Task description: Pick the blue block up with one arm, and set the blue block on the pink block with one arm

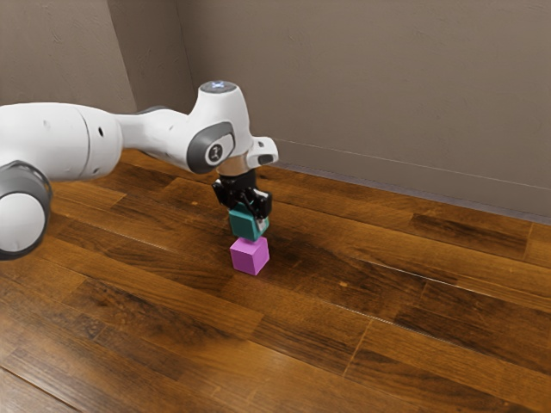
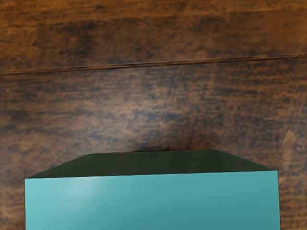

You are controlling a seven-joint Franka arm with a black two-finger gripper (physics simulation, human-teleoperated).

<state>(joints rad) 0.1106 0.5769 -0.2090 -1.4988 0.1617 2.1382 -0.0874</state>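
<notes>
**Blue block (image 1: pixel 247 229) in the gripper (image 1: pixel 248 217), directly over the pink block (image 1: pixel 250 256)**

Seen from the side: white arm (image 1: pixel 129 138) coming in from the exterior view's left, wrist bent down over a dark wooden table (image 1: pixel 387 327). Black gripper pointing straight down at the boards. Fingers (image 1: pixel 261 208) pressed against two opposite sides of the blue block, clamped on its upper part. Lower part of the blue block, more teal than true blue, showing below the fingertips. Centred above the pink block and much the same size as it. Bottom face a little above the pink block's top face; just clear of it, not yet touching. Pink block flat and upright on the table, just under the hand, well apart from the table's far edge. Plain grey-brown wall (image 1: pixel 387 77) behind, with a pale line running low along it.

From the hand's camera: broad teal face of the blue block (image 2: pixel 151 201) just under the hand, lit evenly, with a dark shaded face adjoining it on the far side. Beyond the block, brown wood grain, mottled light and dark. One thin dark seam (image 2: pixel 153 63) between boards, running roughly parallel to the block's long edge and well clear of it.
</notes>
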